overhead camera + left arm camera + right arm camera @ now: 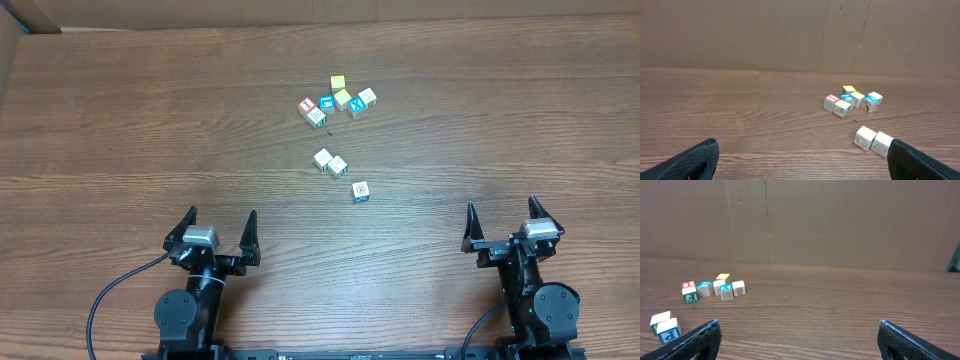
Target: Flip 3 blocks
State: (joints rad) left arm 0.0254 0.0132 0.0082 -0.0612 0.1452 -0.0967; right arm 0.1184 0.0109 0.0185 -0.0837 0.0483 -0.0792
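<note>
Three pale blocks lie mid-table: two touching ones (322, 159) (338, 166) and a single one (361, 190) to their lower right. The left wrist view shows the pair, grey animal prints on their sides (865, 137) (882, 143), just beyond my right fingertip (900, 152). At the lower left of the right wrist view a pale block with a blue P on its side (668, 329) has another (660, 317) behind it. My left gripper (221, 216) (801, 150) and right gripper (500, 208) (799, 327) stand open near the front edge, holding nothing.
A cluster of several coloured cubes (338, 100) (850, 100) (712, 287), yellow, blue-printed and red-printed, sits farther back. A cardboard wall (790, 35) rises behind the table. A black cable (110, 295) loops by the left arm's base.
</note>
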